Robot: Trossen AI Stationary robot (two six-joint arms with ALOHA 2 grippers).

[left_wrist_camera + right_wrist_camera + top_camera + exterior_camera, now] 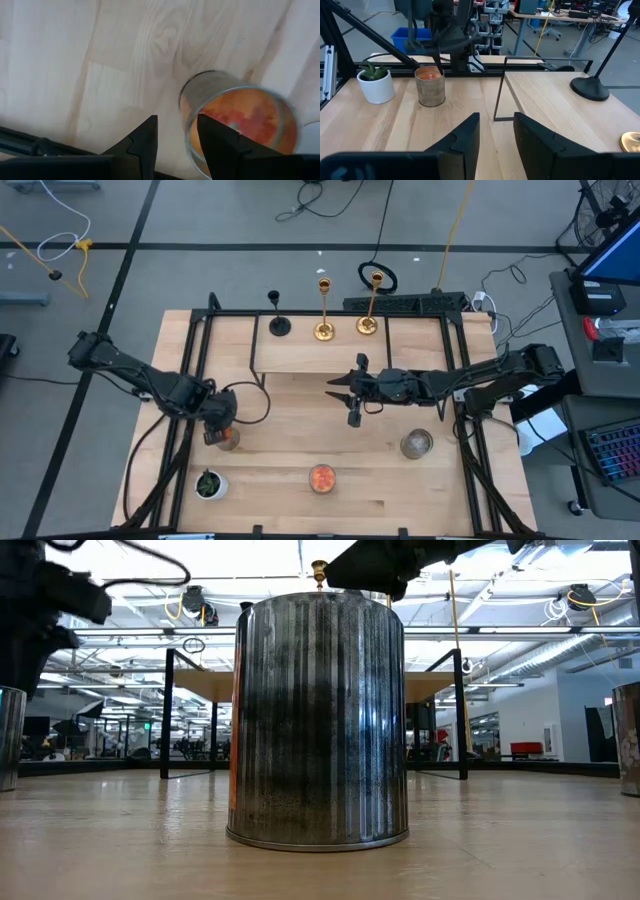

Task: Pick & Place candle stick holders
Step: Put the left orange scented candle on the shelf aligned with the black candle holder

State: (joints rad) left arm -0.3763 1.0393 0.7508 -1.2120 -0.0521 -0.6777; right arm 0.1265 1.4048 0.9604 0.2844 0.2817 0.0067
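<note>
Plant pot, three candle tins nearby — candlesticks unobstructed.

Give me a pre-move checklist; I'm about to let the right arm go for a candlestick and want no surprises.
1. Right claw empty, jaws parted: ok.
2. Two gold candlesticks upright on the raised shelf: ok.
3. Black candlestick upright, apart from the gold ones: ok.
4. Left claw far from the shelf, over a metal tin: ok.
5. Right claw lined up with a candlestick: not ok, it hangs short of the shelf.
6. Target spot marked: cannot tell.
</note>
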